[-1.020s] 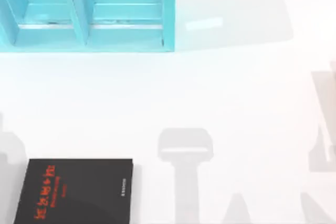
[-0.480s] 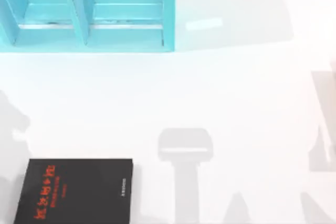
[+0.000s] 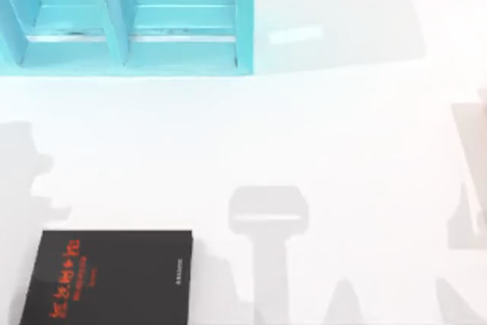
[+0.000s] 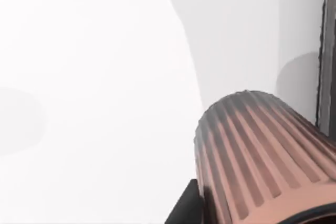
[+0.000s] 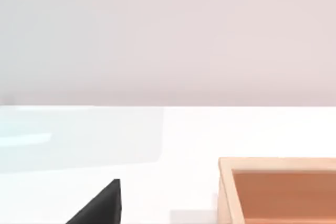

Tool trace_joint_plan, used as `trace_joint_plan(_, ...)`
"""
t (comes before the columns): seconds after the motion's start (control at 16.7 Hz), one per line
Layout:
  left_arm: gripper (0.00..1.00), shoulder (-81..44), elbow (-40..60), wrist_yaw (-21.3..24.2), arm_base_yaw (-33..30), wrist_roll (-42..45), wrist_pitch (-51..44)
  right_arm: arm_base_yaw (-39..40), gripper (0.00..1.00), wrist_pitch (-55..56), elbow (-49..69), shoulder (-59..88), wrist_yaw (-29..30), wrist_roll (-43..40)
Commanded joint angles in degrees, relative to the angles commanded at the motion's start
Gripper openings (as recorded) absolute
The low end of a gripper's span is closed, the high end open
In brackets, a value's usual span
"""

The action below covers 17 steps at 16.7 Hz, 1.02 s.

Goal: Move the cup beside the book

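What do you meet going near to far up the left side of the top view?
Book at the near edge → bare white table → turquoise shelf at the far edge.

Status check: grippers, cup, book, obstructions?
Ribbed copper cup close at left wrist camera. Book flat at table's near left. Turquoise shelf far left, well away.

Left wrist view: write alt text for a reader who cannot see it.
A ribbed, copper-coloured cup sits close to the camera over the white table, with a dark claw part at its side. Soft grey shadows fall on the table behind.
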State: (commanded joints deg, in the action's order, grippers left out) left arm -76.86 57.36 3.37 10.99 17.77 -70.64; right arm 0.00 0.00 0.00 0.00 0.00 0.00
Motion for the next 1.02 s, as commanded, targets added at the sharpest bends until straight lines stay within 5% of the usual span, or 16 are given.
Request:
trace_joint_plan(0.24,0.0,2.02,-0.18,0.13,-1.7,-7.34,-0.17,0.0,1.0,0.0,0.0,0.0,0.0,0.0)
trace_joint_plan(0.66,0.0,1.57,-0.95,0.13,-1.56,-7.57,0.86,0.0,1.0,0.0,0.0,0.0,0.0,0.0)
trace_joint_plan(1.02,0.0,-0.84,-10.4,0.11,-2.16,-7.97,13.43,0.0,1.0,0.0,0.0,0.0,0.0,0.0)
